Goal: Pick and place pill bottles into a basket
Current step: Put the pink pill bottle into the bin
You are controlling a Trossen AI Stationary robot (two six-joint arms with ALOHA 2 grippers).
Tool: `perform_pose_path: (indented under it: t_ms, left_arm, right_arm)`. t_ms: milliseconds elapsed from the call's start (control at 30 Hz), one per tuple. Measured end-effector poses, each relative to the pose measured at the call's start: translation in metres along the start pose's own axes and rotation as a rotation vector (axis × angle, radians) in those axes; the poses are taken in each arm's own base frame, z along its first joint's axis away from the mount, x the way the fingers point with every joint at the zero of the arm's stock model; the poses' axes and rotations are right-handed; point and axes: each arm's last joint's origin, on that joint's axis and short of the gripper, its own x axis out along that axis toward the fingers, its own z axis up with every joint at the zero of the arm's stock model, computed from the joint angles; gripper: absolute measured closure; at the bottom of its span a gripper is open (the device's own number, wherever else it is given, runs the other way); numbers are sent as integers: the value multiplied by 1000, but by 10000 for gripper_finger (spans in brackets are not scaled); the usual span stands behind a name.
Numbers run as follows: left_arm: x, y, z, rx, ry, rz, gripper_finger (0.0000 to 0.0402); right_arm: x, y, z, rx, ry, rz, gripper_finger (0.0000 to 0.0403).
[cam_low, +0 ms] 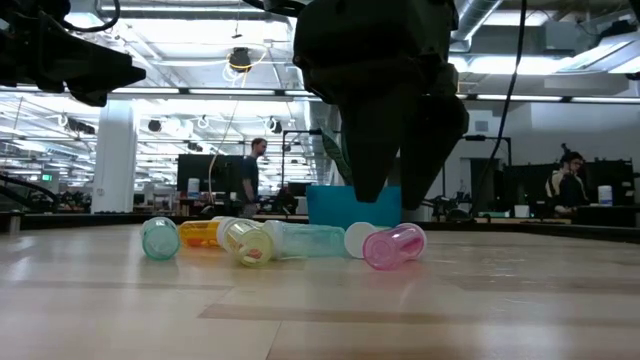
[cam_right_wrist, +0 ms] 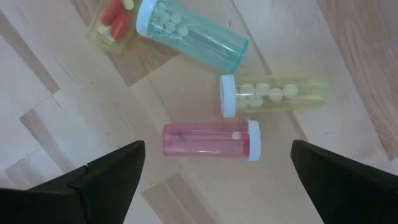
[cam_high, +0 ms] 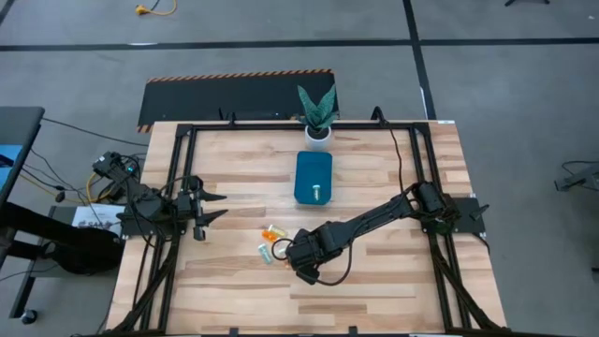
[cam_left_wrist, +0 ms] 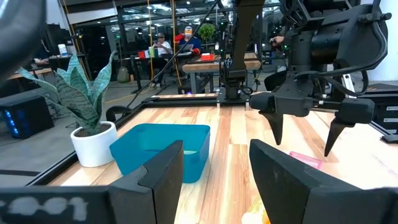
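The right wrist view shows the right gripper (cam_right_wrist: 214, 177) wide open, empty, above the pink bottle (cam_right_wrist: 211, 140).

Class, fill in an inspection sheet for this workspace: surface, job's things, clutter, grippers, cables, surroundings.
Surface: wooden table, dark frame rails along its edges.
Job's things: teal basket holding one bottle; pink bottle, yellow bottle and teal bottle lying on the table.
Clutter: potted plant at the far edge.
Grippers: right gripper open, above the pink bottle; left gripper open, empty, at the left side.
Cables: bundle left of the table.
Surroundings: people in the room behind.
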Motion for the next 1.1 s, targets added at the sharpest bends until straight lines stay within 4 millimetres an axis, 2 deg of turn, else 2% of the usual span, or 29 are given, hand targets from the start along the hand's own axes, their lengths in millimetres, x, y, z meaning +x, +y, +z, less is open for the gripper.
perform_pose_path:
  t_ms: [933, 1100]
  left_arm:
    - [0, 0, 0, 0, 0, 0, 226]
    - [0, 0, 0, 0, 0, 0, 226]
  right_arm:
    - [0, 3, -2, -1, -5, 5, 3]
    - [14, 4, -2, -7, 17, -13, 3]
